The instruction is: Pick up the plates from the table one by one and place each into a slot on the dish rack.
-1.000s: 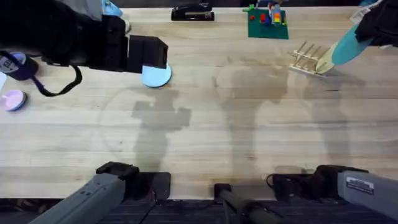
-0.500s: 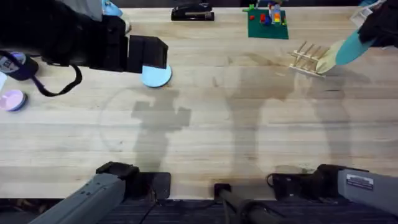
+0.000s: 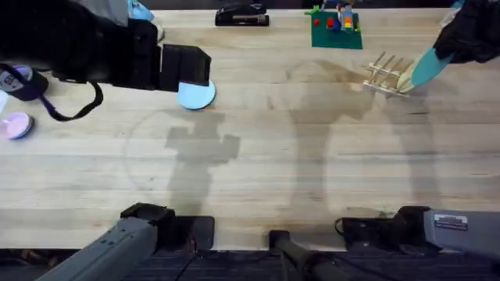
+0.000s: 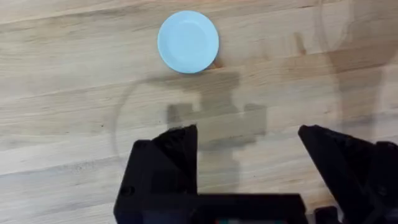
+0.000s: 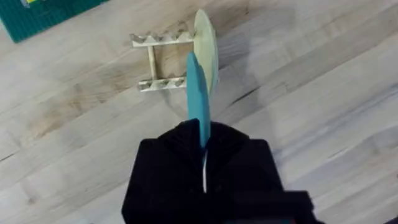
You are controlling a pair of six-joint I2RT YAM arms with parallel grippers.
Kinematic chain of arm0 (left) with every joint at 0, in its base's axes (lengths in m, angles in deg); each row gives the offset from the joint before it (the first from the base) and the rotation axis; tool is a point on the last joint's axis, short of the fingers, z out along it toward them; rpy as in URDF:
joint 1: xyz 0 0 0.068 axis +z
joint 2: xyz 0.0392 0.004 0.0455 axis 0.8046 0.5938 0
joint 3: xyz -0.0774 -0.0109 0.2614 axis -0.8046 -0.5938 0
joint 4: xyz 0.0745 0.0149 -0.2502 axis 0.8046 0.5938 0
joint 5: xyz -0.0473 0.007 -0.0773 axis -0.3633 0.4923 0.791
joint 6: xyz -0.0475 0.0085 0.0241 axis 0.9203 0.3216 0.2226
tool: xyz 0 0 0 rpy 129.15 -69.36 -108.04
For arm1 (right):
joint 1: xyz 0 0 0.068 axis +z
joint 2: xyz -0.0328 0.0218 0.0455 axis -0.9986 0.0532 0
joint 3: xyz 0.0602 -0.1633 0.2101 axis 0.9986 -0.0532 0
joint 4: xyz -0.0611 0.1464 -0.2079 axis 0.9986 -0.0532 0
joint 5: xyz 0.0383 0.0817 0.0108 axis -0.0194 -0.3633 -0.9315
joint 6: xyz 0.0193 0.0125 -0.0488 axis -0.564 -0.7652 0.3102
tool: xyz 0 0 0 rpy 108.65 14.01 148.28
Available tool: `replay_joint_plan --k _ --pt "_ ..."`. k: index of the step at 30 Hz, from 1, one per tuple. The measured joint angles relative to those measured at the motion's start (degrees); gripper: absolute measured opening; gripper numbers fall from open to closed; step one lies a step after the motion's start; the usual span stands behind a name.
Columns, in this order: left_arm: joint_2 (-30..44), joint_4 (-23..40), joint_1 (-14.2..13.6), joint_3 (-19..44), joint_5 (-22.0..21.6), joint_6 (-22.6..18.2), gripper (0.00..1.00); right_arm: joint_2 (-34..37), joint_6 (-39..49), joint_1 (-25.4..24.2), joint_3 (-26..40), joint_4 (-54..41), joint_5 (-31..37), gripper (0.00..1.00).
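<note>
My right gripper (image 3: 457,47) is shut on the teal plate (image 3: 428,67), holding it on edge just above the right end of the dish rack (image 3: 383,72). In the right wrist view the teal plate (image 5: 199,99) shows edge-on beside a pale cream plate (image 5: 206,43), which stands in the dish rack (image 5: 158,61); the gripper (image 5: 204,149) clamps its near rim. The light blue plate (image 3: 195,96) lies flat on the table (image 3: 258,172). My left gripper (image 3: 187,66) hovers open above it, a little to its far side. The left wrist view has the plate (image 4: 188,42) ahead of the gripper (image 4: 249,155).
A green brick baseplate (image 3: 336,31) and a black stapler (image 3: 242,16) sit along the far edge. At the left lie a pink disc (image 3: 16,125) and a dark tape roll (image 3: 19,78) with a black strap. The middle and near table is bare wood.
The right gripper has drawn slightly left and tipped the teal plate steeper over the rack's right end. The left arm and the light blue plate have not moved.
</note>
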Motion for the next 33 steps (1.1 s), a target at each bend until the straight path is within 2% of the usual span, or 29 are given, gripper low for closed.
replay_joint_plan --k 20,33 --pt "0.0 0.0 0.0 0.0 0.0 0.0 0.995 5.6 2.6 0.0 0.0 4.3 0.0 0.029" --pt "0.0 0.0 0.0 0.0 0.0 0.0 0.995 6.0 3.3 -1.4 0.0 5.6 0.0 0.029"
